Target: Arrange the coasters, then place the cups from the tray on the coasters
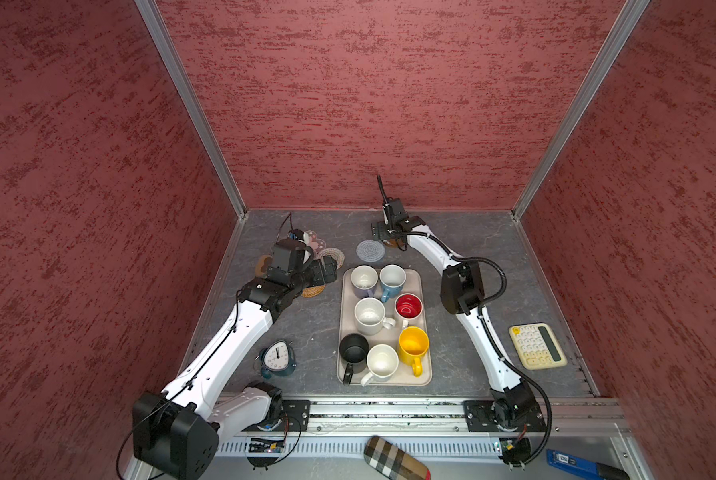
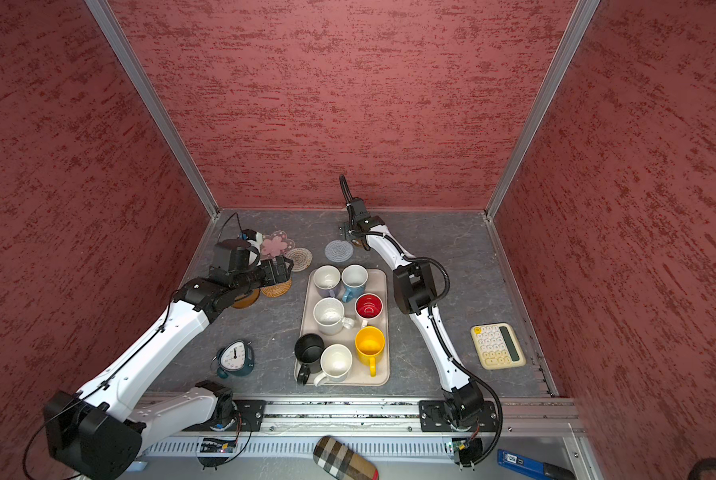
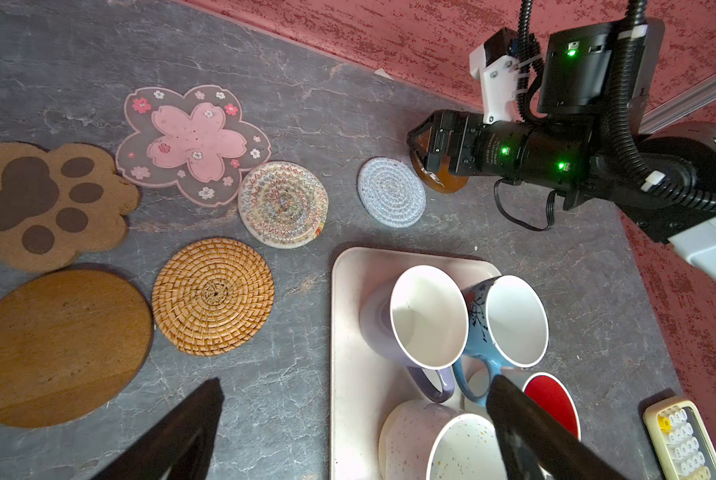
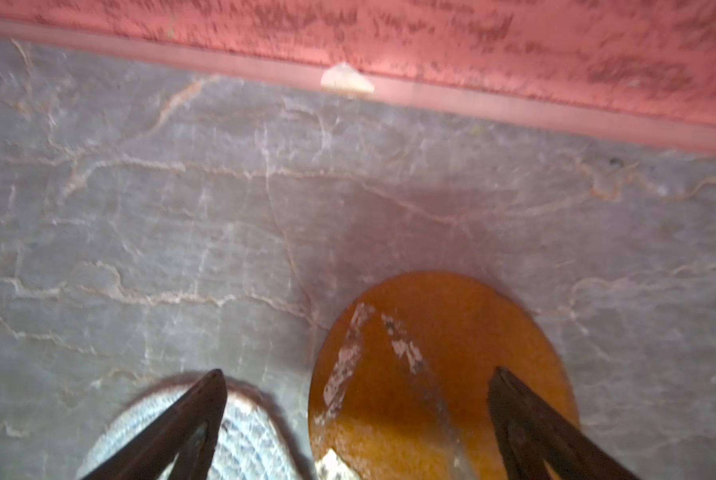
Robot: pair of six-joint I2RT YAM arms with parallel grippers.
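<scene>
Overhead, in both top views, the left arm (image 1: pixel 248 328) runs from the front rail back to an elbow at the near left corner. It then reaches forward, its wrist turned sideways toward the tray (image 1: pixel 402 379) above the rattan mat (image 2: pixel 279 289). The right arm (image 1: pixel 433 251) stretches long to the back of the desk (image 1: pixel 514 257), wrist tipped down over a brown disc (image 1: pixel 400 245) just beside the grey round mat (image 1: pixel 370 250). All seven cups (image 1: pixel 370 316) stand upright on the tray, the yellow cup (image 1: pixel 413 345) and black cup (image 1: pixel 354 349) near its front.

From the left wrist, the left jaws stand wide and empty. One finger (image 3: pixel 181 432) hangs over bare desk, the other (image 3: pixel 526 432) over the tray by the red-lined cup (image 3: pixel 553 399). Beside the tray lie the paw mat (image 3: pixel 44 203), the flower mat (image 3: pixel 192 143) just beside it, the whitish woven mat (image 3: pixel 283 203) against the flower, the rattan mat and a second brown disc (image 3: pixel 56 345). The lavender cup (image 3: pixel 414 316) and blue cup (image 3: pixel 510 320) sit side by side at the tray's far end.

From the right wrist, blurred, the right jaws also gape wide, one finger (image 4: pixel 194 424) over the grey round mat and the other (image 4: pixel 530 428) over the brown disc. Whether either tip touches I cannot tell.
</scene>
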